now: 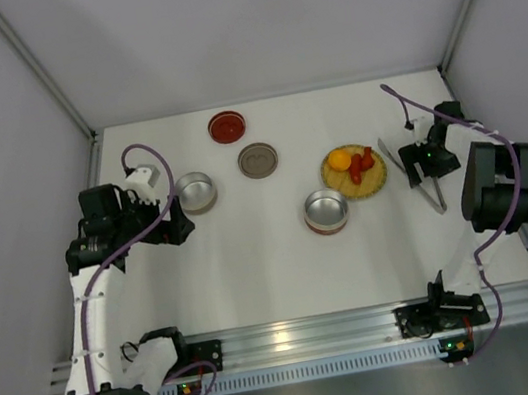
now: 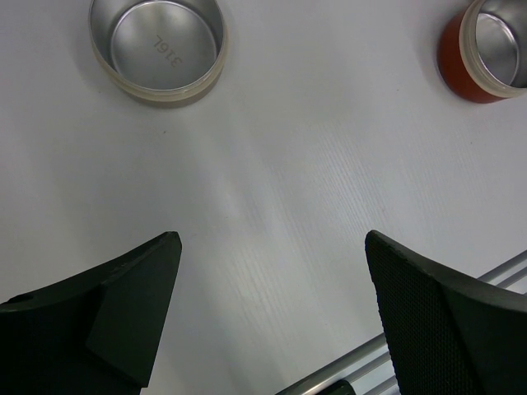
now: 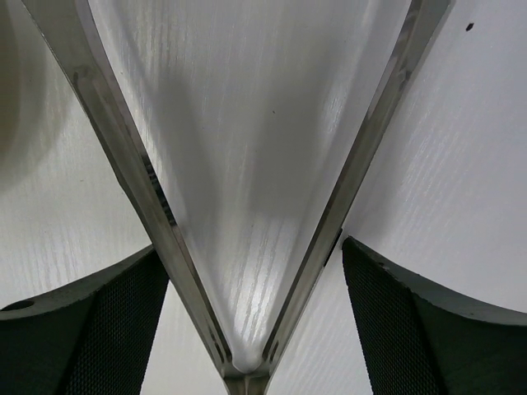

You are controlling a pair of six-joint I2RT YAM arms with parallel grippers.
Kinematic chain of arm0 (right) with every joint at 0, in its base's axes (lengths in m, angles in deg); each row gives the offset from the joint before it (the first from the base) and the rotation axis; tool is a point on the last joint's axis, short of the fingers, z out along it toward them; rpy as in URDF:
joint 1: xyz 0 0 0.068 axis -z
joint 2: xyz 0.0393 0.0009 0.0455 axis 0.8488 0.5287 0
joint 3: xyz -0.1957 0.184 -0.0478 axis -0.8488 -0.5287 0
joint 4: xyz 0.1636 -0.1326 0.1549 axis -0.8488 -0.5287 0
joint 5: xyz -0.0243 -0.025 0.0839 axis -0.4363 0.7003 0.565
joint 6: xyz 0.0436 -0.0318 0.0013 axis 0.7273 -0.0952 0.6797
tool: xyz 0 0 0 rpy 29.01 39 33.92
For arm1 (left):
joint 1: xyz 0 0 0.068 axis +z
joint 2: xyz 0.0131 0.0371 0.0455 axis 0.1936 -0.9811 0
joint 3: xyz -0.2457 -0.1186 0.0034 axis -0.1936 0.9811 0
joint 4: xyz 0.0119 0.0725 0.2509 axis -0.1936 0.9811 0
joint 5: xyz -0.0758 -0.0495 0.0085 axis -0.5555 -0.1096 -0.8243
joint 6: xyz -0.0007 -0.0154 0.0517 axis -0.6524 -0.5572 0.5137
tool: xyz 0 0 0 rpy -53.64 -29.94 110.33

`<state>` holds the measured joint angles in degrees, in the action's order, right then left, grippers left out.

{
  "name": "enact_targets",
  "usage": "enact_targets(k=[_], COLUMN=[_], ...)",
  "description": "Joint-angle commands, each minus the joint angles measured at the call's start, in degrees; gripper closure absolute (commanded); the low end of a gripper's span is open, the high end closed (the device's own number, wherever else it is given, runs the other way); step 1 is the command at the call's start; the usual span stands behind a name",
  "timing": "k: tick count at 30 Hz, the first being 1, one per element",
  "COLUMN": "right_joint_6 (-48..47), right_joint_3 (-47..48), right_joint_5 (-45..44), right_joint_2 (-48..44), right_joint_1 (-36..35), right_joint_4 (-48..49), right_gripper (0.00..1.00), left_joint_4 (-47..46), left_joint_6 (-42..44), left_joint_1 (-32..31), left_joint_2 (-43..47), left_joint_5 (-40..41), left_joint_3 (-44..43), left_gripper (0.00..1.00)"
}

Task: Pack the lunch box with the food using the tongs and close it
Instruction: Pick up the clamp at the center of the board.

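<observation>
- The right end effector (image 3: 251,247) sits around the tongs (image 3: 123,164) lying on the desk (image 3: 461,164); it does not squeeze them.
- The left end effector (image 2: 270,247) is wide open.
- The food (image 1: 352,163) lies on the yellow plate (image 1: 375,183).

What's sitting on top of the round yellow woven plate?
One small round orange-yellow food piece and a few small elongated red pieces lie on the round yellow woven plate. They cover the weave beneath, so anything under them cannot be seen.
</observation>
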<state>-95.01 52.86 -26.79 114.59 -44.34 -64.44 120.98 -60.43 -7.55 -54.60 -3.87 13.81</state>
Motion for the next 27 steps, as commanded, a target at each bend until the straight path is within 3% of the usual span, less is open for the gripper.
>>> enact_targets(k=[1,4,13,17,27], right_joint_6=[-1.0,-1.2,-2.6,-3.0,-8.3], right_joint_3=[0.5,1.4,2.3,1.9,7.8], right_joint_5=[3.6,4.2,4.5,4.8,9.0], right_joint_2=[3.3,3.7,5.0,1.9,-8.5], right_joint_1=[-0.7,-0.8,-0.8,0.0,6.0], right_joint_4=[3.4,2.9,1.2,0.1,-13.2], right_gripper=[0.19,0.19,0.37,0.49,0.59], left_joint_4=[-2.5,-2.5,-2.0,-1.7,-1.4], left_joint_6=[-0.6,-0.5,0.1,0.3,0.2], left_joint_1=[0.2,0.2,0.2,0.2,0.2], left_joint_2=[-0.5,-0.7,-0.7,-0.6,0.0], left_joint_5=[-1.2,-1.3,-0.9,-0.6,-0.8], left_joint_3=[-0.4,-0.5,-0.3,-0.4,-0.7], left_gripper=[0.02,0.02,0.02,0.02,0.02])
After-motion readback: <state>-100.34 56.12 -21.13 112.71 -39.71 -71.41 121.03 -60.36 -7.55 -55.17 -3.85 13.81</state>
